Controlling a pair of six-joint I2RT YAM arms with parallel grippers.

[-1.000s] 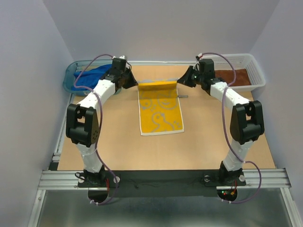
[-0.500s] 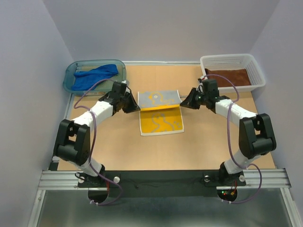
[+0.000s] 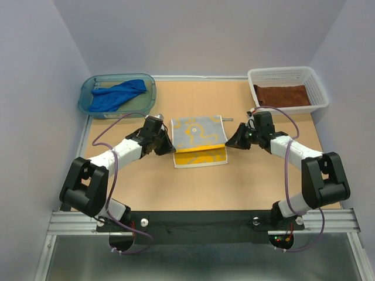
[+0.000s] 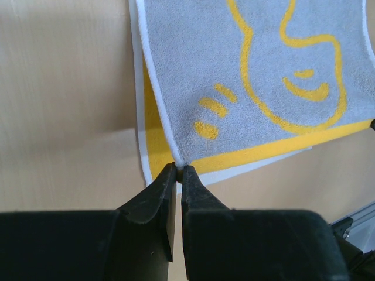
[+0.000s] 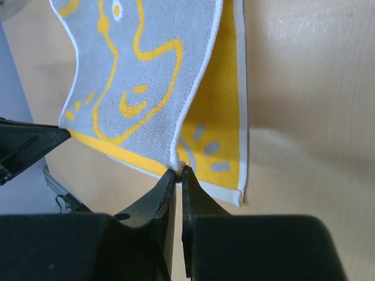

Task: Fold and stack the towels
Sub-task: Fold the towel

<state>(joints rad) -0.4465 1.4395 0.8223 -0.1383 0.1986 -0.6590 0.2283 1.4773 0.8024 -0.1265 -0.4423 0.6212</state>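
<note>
At mid-surface [image 3: 193,187], the yellow towel [image 3: 198,139] is seen partly folded, its grey patterned underside turned over the yellow face lying flat. One corner of the lifted edge is pinched in the closed left pincer [image 4: 179,170], the other in the closed right pincer [image 5: 179,171]. Farther back, the blue towel [image 3: 117,93] is noted in the teal tub [image 3: 84,98] at left, the rust-brown towel [image 3: 284,95] in the white basket [image 3: 281,71] at right.

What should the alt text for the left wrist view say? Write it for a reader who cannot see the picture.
The left gripper, black and shut, pinches a corner of the yellow towel, whose grey underside with a yellow duck outline lies folded over its yellow face. The tan table shows beneath.
</note>
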